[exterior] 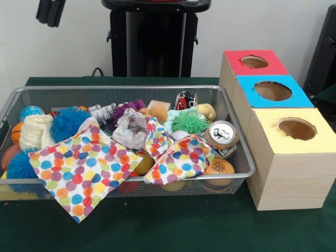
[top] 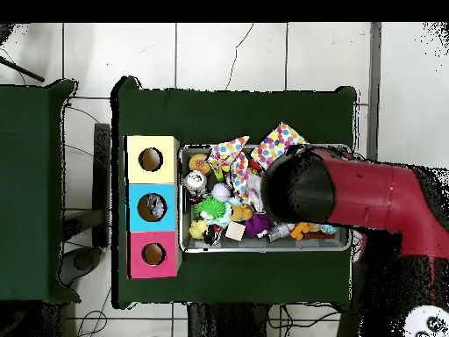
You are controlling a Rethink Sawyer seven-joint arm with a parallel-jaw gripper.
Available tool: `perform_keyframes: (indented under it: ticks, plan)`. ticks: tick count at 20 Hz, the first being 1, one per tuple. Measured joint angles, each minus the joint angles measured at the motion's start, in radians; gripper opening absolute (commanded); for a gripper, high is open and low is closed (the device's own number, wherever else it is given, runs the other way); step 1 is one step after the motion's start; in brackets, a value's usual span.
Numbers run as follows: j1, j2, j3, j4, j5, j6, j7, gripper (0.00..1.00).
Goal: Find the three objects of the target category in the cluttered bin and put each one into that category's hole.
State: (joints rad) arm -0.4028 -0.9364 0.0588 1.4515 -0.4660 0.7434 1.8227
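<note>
A wire mesh bin (exterior: 121, 89) is packed with clutter. Two polka-dot cloths (exterior: 84, 168) drape over much of it and hide what lies beneath. A soda can (exterior: 221, 135) and a toy burger (exterior: 219, 168) sit at the bin's right end. A green spiky ball (exterior: 189, 122), blue spiky balls (exterior: 68, 123), crumpled paper (exterior: 130, 130) and a purple fuzzy thing (exterior: 128, 107) also show. Beside the bin stand a red box (exterior: 236, 65), a blue box (exterior: 247, 94) and a yellow box (exterior: 268, 126), each with a round hole. My gripper (exterior: 50, 10) hangs high at the top left, far above the bin.
In the overhead view my red and black arm (top: 351, 197) covers the right part of the bin (top: 263, 249). Something small shows inside the hole of the blue box (top: 136, 206). Green cloth covers the table (exterior: 168, 226). A black stand rises behind the bin.
</note>
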Motion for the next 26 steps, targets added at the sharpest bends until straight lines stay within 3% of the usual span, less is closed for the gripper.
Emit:
perform_keyframes:
  ticks: [1, 11, 26]
  plan:
    - [0.033, -0.007, -0.009, 0.0, -0.026, 0.012, 0.0, 0.0]
    - [0.102, -0.008, -0.023, 0.002, -0.042, 0.08, 0.0, 0.0]
    - [0.103, 0.012, -0.023, 0.016, -0.021, 0.01, 0.0, 0.0]
